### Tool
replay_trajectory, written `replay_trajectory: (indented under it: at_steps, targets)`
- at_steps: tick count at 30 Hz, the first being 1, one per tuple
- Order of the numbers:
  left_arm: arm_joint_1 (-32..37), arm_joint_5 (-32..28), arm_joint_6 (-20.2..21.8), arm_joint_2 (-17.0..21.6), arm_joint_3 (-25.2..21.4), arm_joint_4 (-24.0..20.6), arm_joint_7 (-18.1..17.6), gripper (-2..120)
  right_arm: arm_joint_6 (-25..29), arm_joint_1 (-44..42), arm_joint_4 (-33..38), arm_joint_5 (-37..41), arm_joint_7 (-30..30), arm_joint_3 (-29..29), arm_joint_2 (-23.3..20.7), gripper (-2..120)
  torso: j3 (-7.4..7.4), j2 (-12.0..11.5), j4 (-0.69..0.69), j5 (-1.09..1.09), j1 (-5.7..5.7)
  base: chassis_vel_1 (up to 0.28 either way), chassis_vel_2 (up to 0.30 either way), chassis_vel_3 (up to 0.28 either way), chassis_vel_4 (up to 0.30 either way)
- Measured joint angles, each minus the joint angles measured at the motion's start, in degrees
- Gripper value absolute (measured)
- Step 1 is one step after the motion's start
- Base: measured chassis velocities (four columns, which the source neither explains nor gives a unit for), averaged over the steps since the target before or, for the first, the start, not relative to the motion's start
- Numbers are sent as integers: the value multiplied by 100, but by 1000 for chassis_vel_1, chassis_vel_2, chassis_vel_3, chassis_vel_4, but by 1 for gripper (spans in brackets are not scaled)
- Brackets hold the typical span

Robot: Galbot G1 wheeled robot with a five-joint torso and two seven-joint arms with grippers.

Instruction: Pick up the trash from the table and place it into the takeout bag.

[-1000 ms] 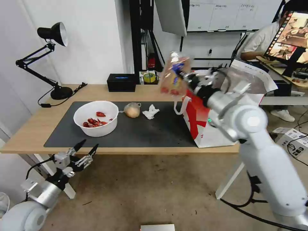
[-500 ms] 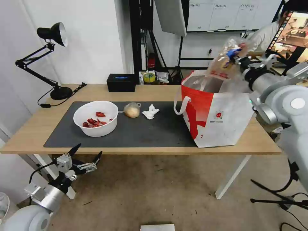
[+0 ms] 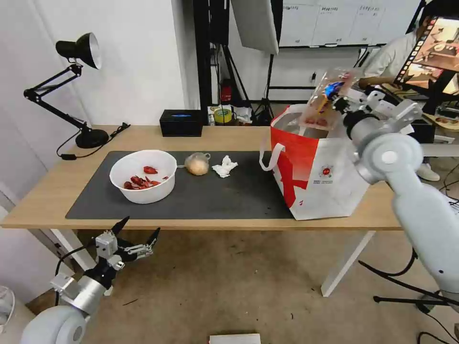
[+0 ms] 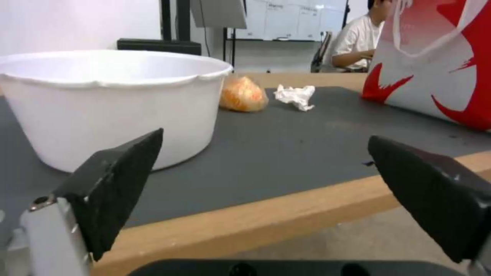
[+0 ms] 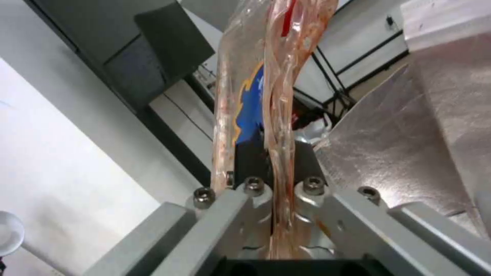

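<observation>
Head view: my right claw [image 3: 340,104] pinches a thin, light, flimsy clear printed bag by one edge above the takeout bag [image 3: 320,177]; my left claw [image 3: 135,239] hangs wide open just in front of the desk [image 3: 229,136].

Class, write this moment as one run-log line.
right pincer: shut on clear plastic bag, above takeout bag | left pincer: open, in front of table edge | bowl, napkin: on mat
</observation>
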Motion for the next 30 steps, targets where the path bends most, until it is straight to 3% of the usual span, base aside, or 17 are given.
replay_trajectory:
  at_steps: [4, 8, 10, 13, 17, 21, 26, 28, 30]
  targets:
    - [-16, 2, 8, 4, 36, 24, -4, 100, -27, -75, 21, 104, -18, 1, 21, 1, 0, 0, 0, 0, 0, 0, 0, 0, 0]
    - [-47, 13, 9, 18, 80, 89, -3, 100, -65, -183, 49, 214, -20, 26, 67, 17, 0, 0, 0, 0, 0, 0, 0, 0, 0]
    - [-59, 14, 8, 22, 90, 96, -3, 100, -71, -195, 49, 227, -19, 27, 75, 18, 0, 0, 0, 0, 0, 0, 0, 0, 0]
    - [-120, 15, 16, 66, 135, 113, -2, 100, -93, -244, 37, 276, -15, 29, 134, 37, 0, 0, 0, 0, 0, 0, 0, 0, 0]
    - [-133, 15, 22, 99, 140, 114, -2, 100, -95, -260, 37, 287, -7, 31, 169, 47, 0, 0, 0, 0, 0, 0, 0, 0, 0]
    - [-133, 15, 31, 149, 140, 101, -2, 100, -101, -263, 21, 303, 3, 34, 186, 67, 0, 0, 0, 0, 0, 0, 0, 0, 0]
    - [-123, 15, 34, 158, 133, 70, -2, 100, -106, -265, 23, 309, 3, 37, 151, 78, 0, 0, 0, 0, 0, 0, 0, 0, 0]
    - [-106, 15, 37, 162, 115, 33, -2, 100, -115, -287, 89, 341, -8, 41, 83, 90, 0, 0, 0, 0, 0, 0, 0, 0, 0]
    - [-100, 15, 37, 162, 108, 24, -2, 100, -119, -293, 112, 350, -14, 41, 64, 92, 0, 0, 0, 0, 0, 0, 0, 0, 0]
